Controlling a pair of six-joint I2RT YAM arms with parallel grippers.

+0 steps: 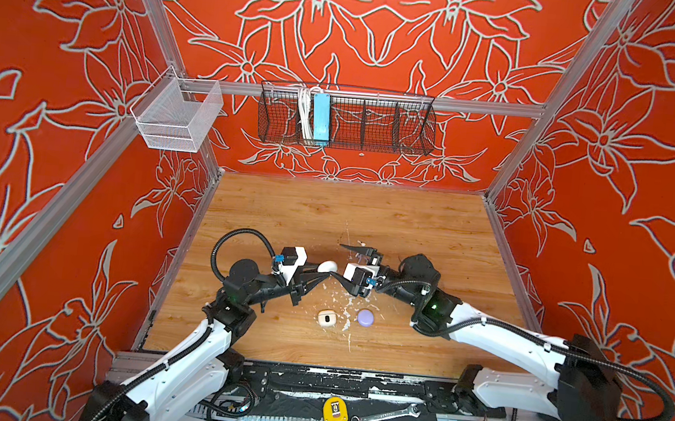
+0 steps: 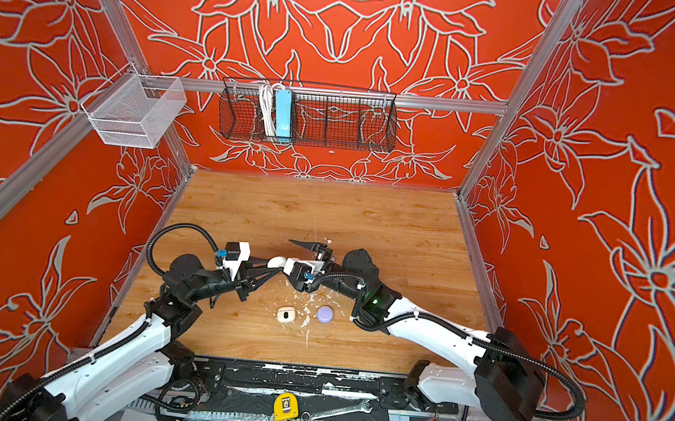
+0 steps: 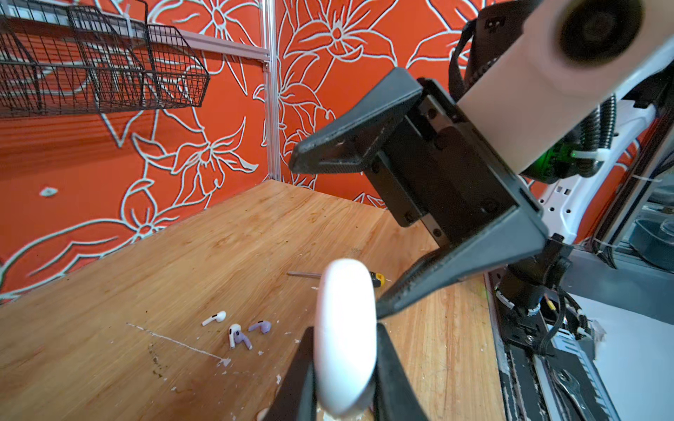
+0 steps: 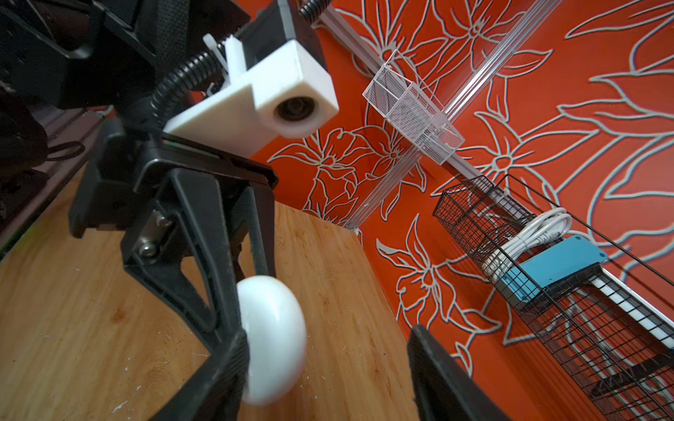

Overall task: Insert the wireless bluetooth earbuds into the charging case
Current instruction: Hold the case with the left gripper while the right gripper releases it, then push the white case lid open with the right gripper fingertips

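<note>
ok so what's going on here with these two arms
The left hand is shut on a white round case, holding it on edge. The right hand is open around that case, one finger right beside it, the other well apart. Four loose earbuds, two white and two lavender, lie on the table. A cream case and a lavender case sit nearer the arms' bases, untouched.
</note>
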